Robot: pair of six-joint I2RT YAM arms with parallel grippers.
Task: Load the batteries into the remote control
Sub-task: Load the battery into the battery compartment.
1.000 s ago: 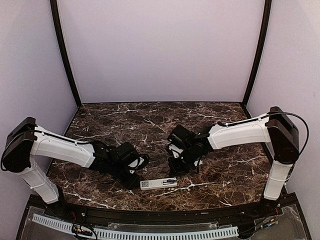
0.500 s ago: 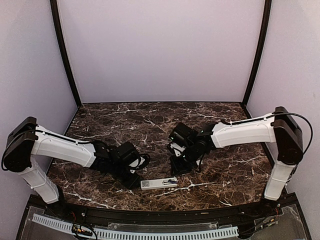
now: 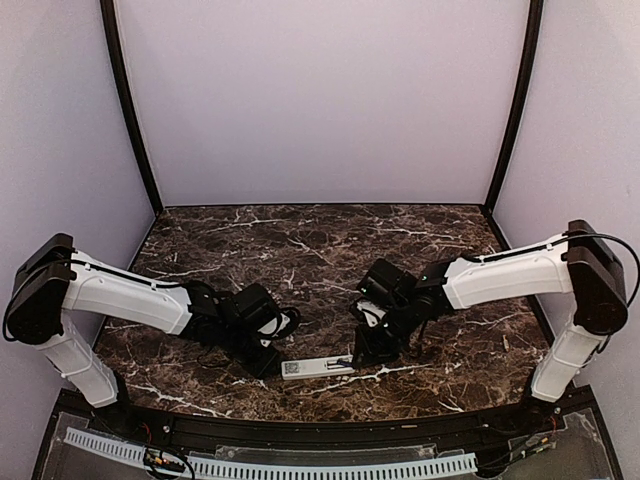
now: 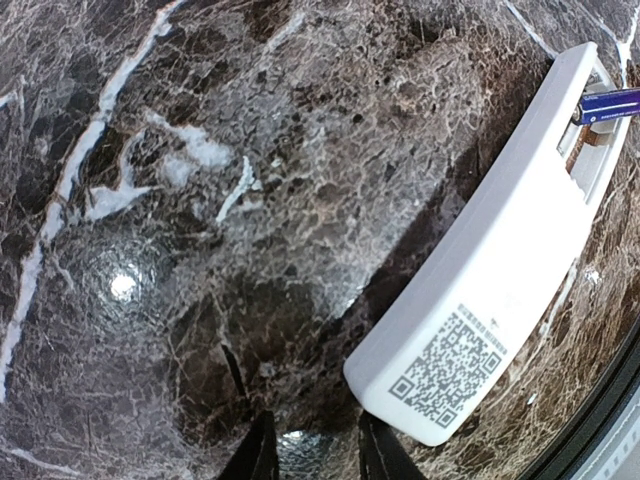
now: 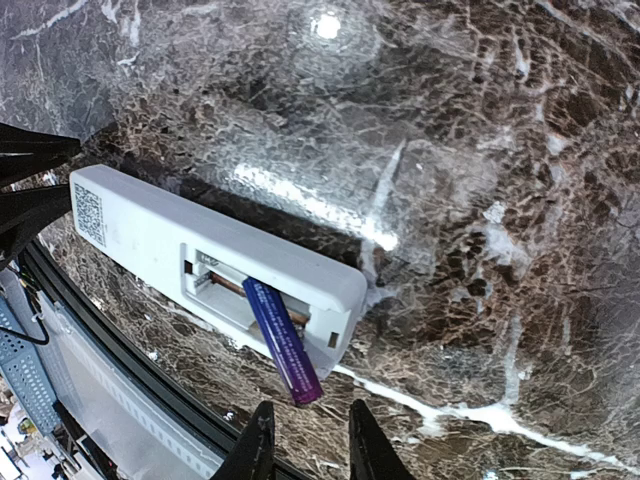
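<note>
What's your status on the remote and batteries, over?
Left gripper open, empty, by remote control label end. Right gripper open, empty, over battery. Battery tilted, one end in open bay, not seated. No obstruction seen.

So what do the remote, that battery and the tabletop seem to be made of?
Remote control: likely matte white plastic, smooth moulded shell. Battery: probably metal under a glossy blue-purple wrap, showing a highlight. Table: polished dark marble or marble-look laminate, white veins, bright glare.
</note>
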